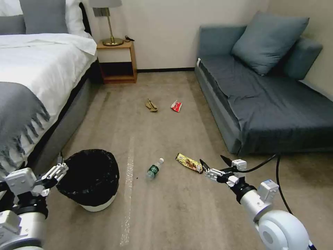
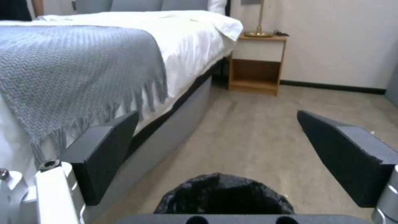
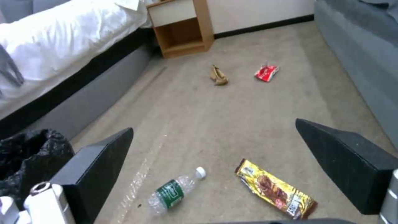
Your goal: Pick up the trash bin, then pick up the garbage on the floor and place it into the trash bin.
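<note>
On the carpet [image 1: 173, 215] between the bed [image 1: 38, 69] and the sofa [image 1: 263, 100] we count one trash bin [image 1: 91, 178] and four pieces of garbage. The bin, a white tub lined with a black bag, stands upright at lower left of the head view, close to the bed's grey base. Near the centre lies one clear bottle [image 1: 154, 168] with a green label, on its side. Just right of it lies one gold-brown wrapper [image 1: 189, 163], flat. Farther up the frame, well apart from these two, we see one crumpled tan scrap [image 1: 151, 105] and one red-and-white wrapper [image 1: 177, 106] side by side. One nightstand [image 1: 116, 61] with a lamp [image 1: 107, 21] stands at upper centre-left.

Our left gripper [image 1: 59, 171] sits at lower left, just beside the bin's left rim; its wrist view shows both fingers [image 2: 104, 152] spread wide with nothing between them and the black bag's top below. Our right gripper [image 1: 215, 164] hangs at lower right, just beside the gold-brown wrapper's right end; its fingers [image 3: 99, 168] also stand wide apart, empty, touching nothing.
</note>
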Tool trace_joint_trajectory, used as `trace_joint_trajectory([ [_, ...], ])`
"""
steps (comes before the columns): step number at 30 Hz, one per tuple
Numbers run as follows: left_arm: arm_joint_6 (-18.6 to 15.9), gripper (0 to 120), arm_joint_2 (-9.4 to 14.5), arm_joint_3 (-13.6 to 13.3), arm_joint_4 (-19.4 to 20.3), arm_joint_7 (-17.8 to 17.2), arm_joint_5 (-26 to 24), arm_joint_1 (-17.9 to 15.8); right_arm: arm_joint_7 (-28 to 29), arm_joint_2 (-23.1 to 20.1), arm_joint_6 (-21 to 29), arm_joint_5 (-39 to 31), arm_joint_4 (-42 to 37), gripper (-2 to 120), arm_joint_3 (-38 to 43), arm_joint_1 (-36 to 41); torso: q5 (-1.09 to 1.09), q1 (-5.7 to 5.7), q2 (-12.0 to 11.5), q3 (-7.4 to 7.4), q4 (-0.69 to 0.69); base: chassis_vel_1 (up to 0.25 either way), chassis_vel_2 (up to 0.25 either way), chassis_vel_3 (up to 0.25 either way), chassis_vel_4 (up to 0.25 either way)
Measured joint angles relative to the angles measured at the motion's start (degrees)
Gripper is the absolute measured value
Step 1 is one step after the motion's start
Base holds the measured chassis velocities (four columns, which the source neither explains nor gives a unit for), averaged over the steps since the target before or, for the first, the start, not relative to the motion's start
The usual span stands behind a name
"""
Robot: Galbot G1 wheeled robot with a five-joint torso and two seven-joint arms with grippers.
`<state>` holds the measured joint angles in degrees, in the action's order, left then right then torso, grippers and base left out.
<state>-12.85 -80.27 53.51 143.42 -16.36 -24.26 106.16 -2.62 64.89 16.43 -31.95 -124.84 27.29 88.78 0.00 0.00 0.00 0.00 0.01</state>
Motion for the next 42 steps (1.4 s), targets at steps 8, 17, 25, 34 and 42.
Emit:
trace_joint_trajectory([
  [8,-0.9,96,5.1,0.5,-1.9,-1.7,-4.7,-2.4,0.0,-0.1,-0.2,0.1,1.3,100,-0.3,-1.5,-0.01,0.0,0.0,0.0,-0.02,0.0,0.0,0.0,0.0],
  [17,-2.6,95,6.2,1.1,-4.6,-2.9,-8.9,-3.7,-0.1,-0.8,-0.6,-0.2,2.6,100,0.1,-2.4,0.01,0.0,0.0,0.0,-0.01,0.0,0.0,0.0,0.0],
  [25,-8.6,94,9.9,3.3,-14.3,-7.0,-22.9,-8.1,-0.3,-0.8,-1.2,0.0,3.9,100,0.4,-2.7,-0.02,0.0,0.0,0.0,-0.01,0.0,0.0,0.0,0.0],
  [34,-10.1,94,10.3,3.8,-16.4,-7.5,-25.1,-8.7,-0.3,-0.5,-1.3,0.0,3.8,100,0.6,-2.8,0.01,0.0,0.0,0.0,-0.01,0.0,0.0,0.0,0.0],
  [42,-18.3,93,11.5,6.3,-27.7,-10.3,-33.3,-11.1,-0.4,-0.1,-1.4,0.0,3.5,100,1.4,-2.1,0.06,0.0,0.0,0.0,0.0,0.0,0.0,0.0,0.0],
])
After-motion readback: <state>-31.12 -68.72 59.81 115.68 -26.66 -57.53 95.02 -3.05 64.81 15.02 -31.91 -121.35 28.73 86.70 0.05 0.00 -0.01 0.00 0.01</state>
